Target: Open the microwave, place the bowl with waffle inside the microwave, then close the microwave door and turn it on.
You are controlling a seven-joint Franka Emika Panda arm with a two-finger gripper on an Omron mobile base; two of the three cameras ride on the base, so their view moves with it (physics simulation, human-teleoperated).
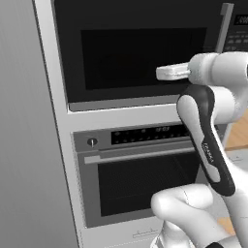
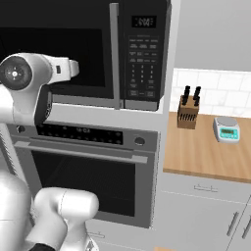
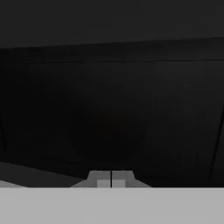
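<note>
Hand view showed the gripper with its two tips pressed together, holding nothing, right up at the dark window of the microwave door. The microwave sat just above the grey oven. The door looked closed. I could not tell if the bowl was inside.

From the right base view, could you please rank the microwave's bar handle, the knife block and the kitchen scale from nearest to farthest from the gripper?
1. The bar handle, just right of the gripper, on the microwave door.
2. The knife block, on the wooden counter further right.
3. The kitchen scale, farthest right, beyond the block.
</note>
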